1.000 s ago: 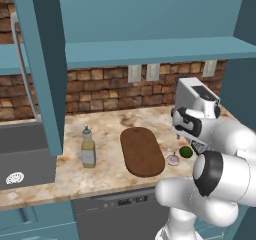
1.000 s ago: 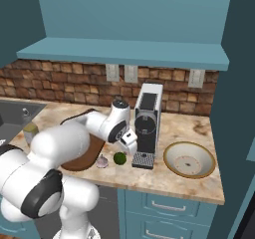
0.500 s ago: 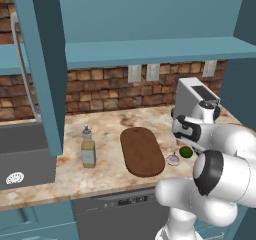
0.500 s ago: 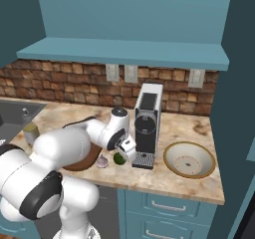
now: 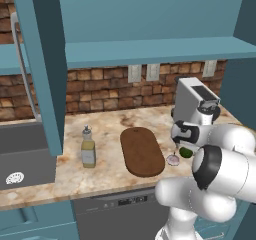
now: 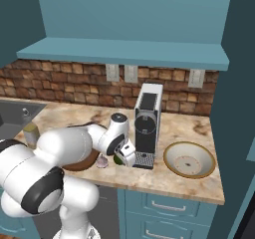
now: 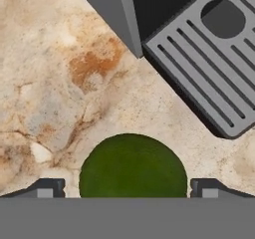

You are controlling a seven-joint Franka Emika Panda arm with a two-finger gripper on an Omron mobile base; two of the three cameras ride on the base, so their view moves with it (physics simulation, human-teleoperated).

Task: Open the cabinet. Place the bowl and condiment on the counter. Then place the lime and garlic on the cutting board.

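Observation:
The lime (image 7: 133,166) lies on the marbled counter (image 7: 55,93) between my two fingertips (image 7: 47,188), with a gap on each side. My gripper (image 6: 124,156) is open and low over the lime (image 6: 118,159), just left of the coffee machine. The garlic (image 5: 173,160) rests on the counter beside the lime (image 5: 186,152), off the right end of the cutting board (image 5: 141,150). The condiment (image 5: 88,148) stands left of the board. The bowl (image 6: 189,159) sits on the counter at the right. The cabinet door (image 5: 45,69) hangs open.
A grey coffee machine (image 6: 147,123) stands right next to my gripper, its slotted drip tray (image 7: 209,59) close ahead of the lime. The sink basin (image 5: 25,154) lies at the far left. A teal shelf (image 6: 124,51) runs overhead.
My gripper has come down toward the counter and now straddles the lime. Lime, garlic, bottle, board and bowl have stayed where they were.

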